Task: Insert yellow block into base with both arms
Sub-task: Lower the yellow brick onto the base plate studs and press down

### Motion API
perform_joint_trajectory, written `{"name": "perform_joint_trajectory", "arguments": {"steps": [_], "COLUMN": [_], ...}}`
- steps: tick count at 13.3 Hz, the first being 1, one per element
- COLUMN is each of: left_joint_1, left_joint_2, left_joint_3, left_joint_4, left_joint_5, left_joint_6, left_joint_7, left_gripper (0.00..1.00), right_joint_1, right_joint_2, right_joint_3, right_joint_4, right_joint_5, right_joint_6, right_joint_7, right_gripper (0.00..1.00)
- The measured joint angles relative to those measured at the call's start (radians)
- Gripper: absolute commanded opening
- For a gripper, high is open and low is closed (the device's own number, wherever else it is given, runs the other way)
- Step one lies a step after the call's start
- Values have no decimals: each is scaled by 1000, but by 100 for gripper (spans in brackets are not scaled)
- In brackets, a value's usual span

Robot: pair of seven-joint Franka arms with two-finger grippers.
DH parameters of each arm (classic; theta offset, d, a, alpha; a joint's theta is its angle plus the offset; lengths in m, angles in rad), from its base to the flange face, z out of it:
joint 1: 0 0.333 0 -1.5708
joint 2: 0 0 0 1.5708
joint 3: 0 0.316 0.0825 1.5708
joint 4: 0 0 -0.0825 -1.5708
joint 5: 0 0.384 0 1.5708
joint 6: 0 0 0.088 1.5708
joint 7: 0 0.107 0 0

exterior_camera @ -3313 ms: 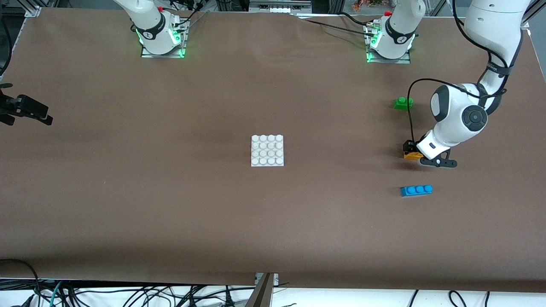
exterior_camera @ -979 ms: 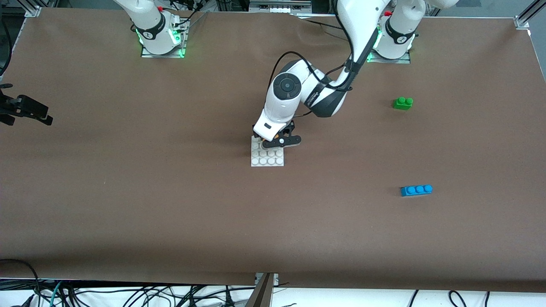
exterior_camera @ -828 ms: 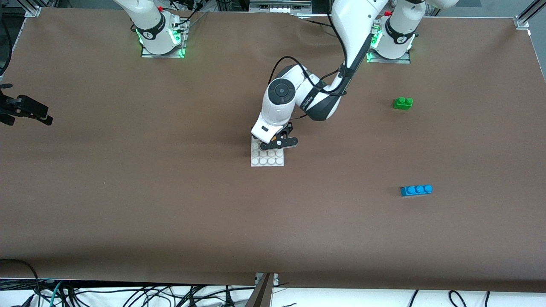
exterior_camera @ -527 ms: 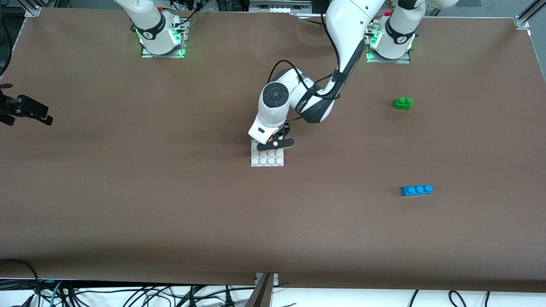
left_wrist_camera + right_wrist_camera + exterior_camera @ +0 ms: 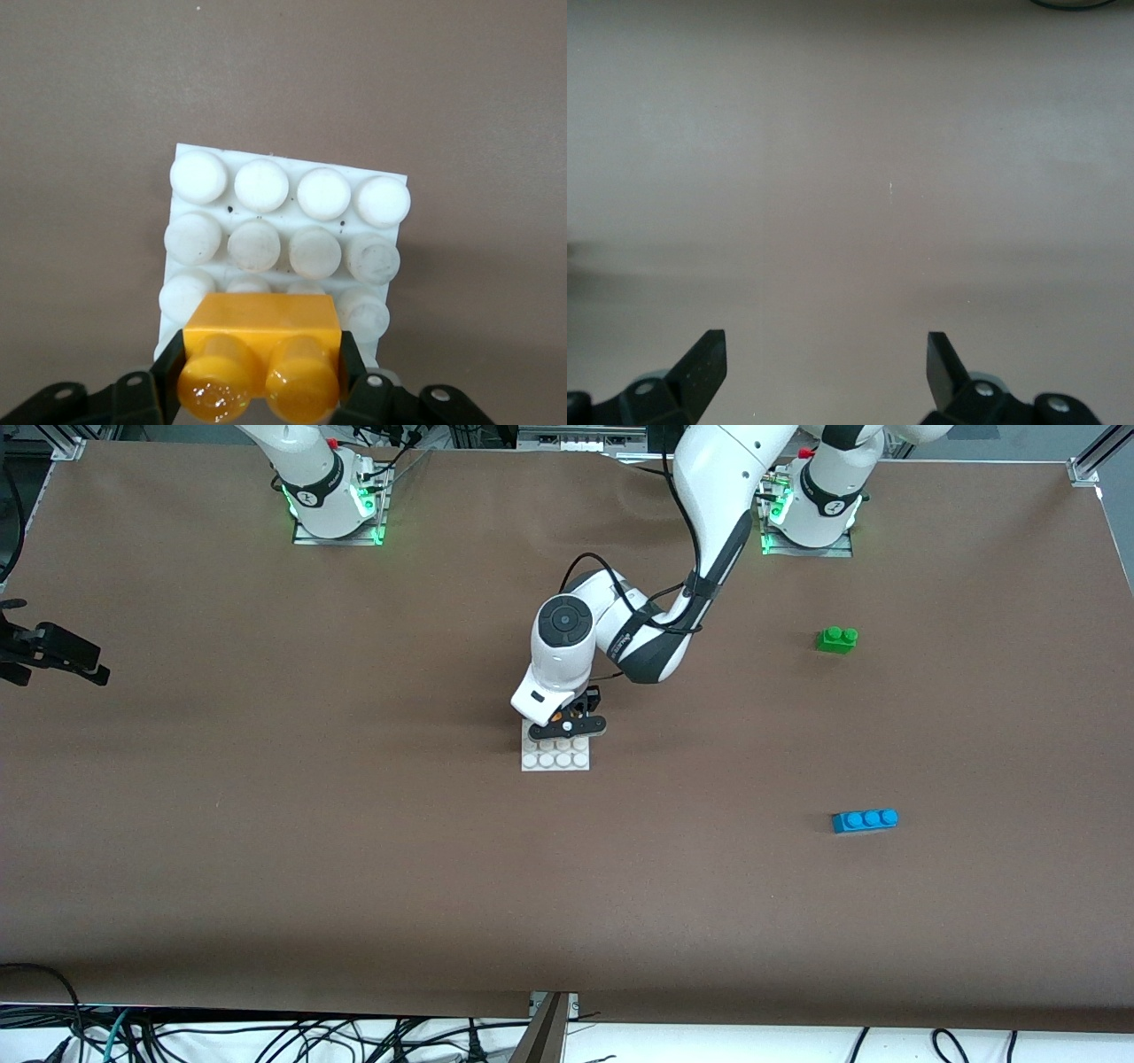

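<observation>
1. Front view: your left gripper is over the white studded base at mid-table, covering the base's rows farther from the camera. Only a sliver of the yellow block shows under the wrist here. The green two-stud brick and blue three-stud brick lie untouched toward the left arm's end of the table. The right gripper waits at the right arm's end, cut off by the frame edge.

2. Left wrist view: the jaws are clamped on the yellow block, studs facing the camera, one finger on each end. It sits just above the base, overlapping its nearest studs. You appear to be in the placing step; next, line the block up with a stud pair and press straight down. Whether the block already touches the studs is hidden by the block itself.

3. Right wrist view: the right gripper has its jaws well apart over bare brown table, holding nothing. It would need to come across if it is to steady the base.
</observation>
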Motion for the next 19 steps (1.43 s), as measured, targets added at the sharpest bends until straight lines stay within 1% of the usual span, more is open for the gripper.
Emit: {"name": "perform_joint_trajectory", "arguments": {"steps": [4,8,9,10,11,12,14,15,16,17,19], "left_joint_1": [-8,-10,-10,-10,-10,-10,-11,-11,-13,-14,-14], "left_joint_2": [28,30,30,30,30,30,33,40,47,50,51], "left_joint_3": [5,7,8,8,8,8,8,7,7,7,6], "left_joint_4": [31,35,35,35,35,35,35,35,35,36,37], "left_joint_5": [8,8,8,8,8,8,8,8,8,8,4], "left_joint_6": [-1,-6,-6,-6,-6,-6,-6,-6,-5,-6,-7], "left_joint_7": [0,2,2,2,2,2,2,2,2,2,1], "left_gripper": [0,0,17,20,38,44,48,51,64,100,100], "right_joint_1": [0,0,0,0,0,0,0,0,0,0,0], "right_joint_2": [0,0,0,0,0,0,0,0,0,0,0], "right_joint_3": [0,0,0,0,0,0,0,0,0,0,0], "right_joint_4": [0,0,0,0,0,0,0,0,0,0,0], "right_joint_5": [0,0,0,0,0,0,0,0,0,0,0], "right_joint_6": [0,0,0,0,0,0,0,0,0,0,0], "right_joint_7": [0,0,0,0,0,0,0,0,0,0,0], "right_gripper": [100,100,100,100,100,100,100,100,100,100,100]}}
